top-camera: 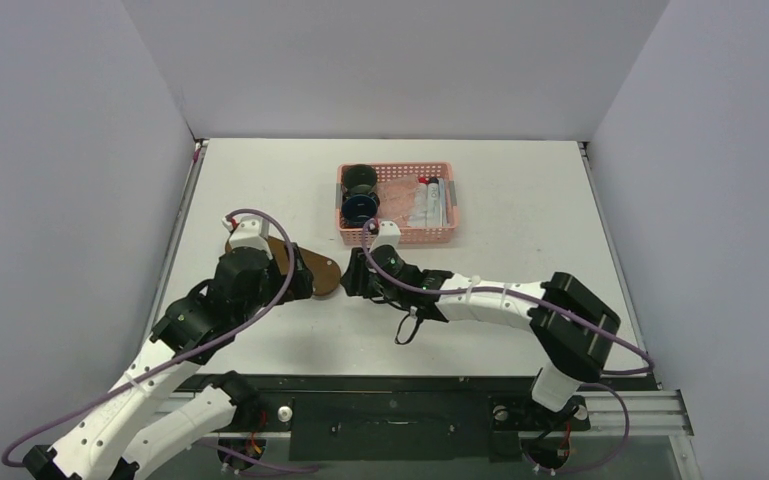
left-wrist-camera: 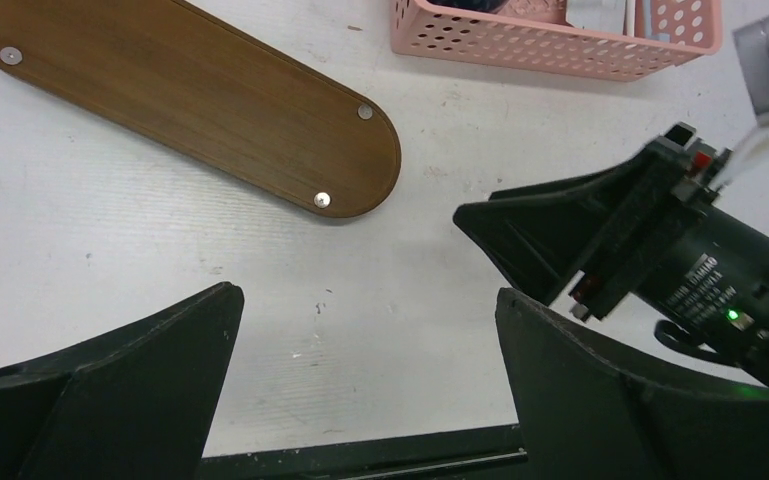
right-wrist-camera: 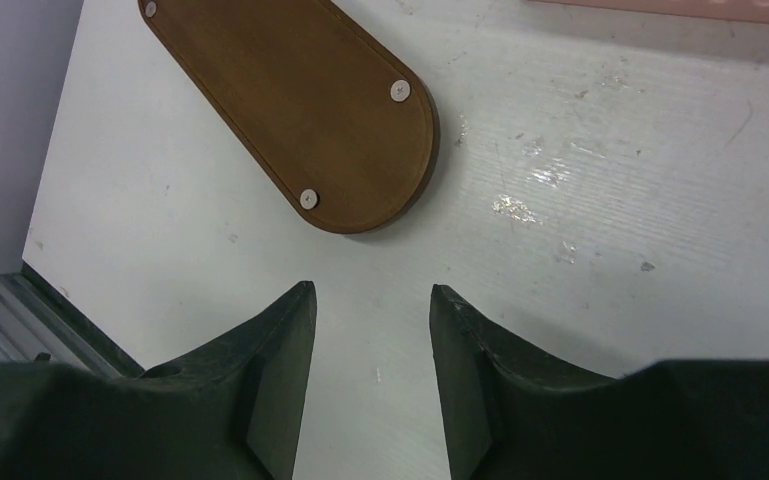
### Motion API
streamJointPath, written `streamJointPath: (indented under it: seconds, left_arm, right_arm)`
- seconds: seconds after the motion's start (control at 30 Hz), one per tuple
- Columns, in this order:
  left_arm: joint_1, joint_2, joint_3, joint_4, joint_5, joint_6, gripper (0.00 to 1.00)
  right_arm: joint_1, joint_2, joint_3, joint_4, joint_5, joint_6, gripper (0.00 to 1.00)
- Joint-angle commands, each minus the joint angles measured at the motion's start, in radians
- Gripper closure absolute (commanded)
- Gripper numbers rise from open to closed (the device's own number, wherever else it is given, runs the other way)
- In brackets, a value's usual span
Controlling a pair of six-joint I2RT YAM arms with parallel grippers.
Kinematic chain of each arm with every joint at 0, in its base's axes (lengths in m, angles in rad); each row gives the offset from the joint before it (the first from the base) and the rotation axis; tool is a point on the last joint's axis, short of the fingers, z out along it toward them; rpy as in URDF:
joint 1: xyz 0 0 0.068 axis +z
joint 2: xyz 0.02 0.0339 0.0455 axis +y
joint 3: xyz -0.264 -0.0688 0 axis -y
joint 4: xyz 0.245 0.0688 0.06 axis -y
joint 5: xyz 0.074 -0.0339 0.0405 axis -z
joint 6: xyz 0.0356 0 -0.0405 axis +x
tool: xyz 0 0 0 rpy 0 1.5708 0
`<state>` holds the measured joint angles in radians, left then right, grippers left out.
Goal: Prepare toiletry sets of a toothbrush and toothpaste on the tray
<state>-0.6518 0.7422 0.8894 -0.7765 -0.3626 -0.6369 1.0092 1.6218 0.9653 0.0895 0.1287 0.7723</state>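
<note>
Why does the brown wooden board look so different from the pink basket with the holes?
The dark brown oval wooden tray is flat and solid; the pink perforated plastic basket is rectangular, with walls full of holes. The tray's visible part carries nothing, while the basket holds dark round items and tubes. The tray lies slanted near the arms; the basket sits farther back. Both rest on the white table.

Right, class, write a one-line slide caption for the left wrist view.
Open left gripper hovers over the table, brown oval tray and pink basket ahead.

The tray (left-wrist-camera: pixel 180 100) is dark brown wood grain, the basket (left-wrist-camera: pixel 520 45) pink and perforated.
</note>
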Motion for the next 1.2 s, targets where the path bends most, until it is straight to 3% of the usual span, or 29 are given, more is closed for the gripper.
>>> streamJointPath:
  seconds: [0.0,0.23,0.57,0.93,1.17]
  left_arm:
    - [0.005,-0.039,0.033,-0.037,0.030,0.055,0.02]
    - [0.005,-0.096,0.003,-0.048,0.080,0.105,0.04]
    - [0.005,-0.131,-0.054,0.022,0.160,0.135,0.04]
    - [0.006,-0.158,-0.083,0.046,0.170,0.136,0.04]
    - [0.005,-0.158,-0.084,0.048,0.169,0.137,0.04]
  right_arm:
    - [0.005,0.097,0.078,0.110,-0.016,0.083,0.58]
    - [0.006,0.233,0.205,0.127,-0.039,0.117,0.63]
    - [0.018,0.390,0.407,0.023,-0.046,0.095,0.75]
    - [0.025,0.512,0.551,-0.076,-0.095,0.040,0.99]
    - [0.028,0.546,0.575,-0.129,-0.144,0.011,1.00]
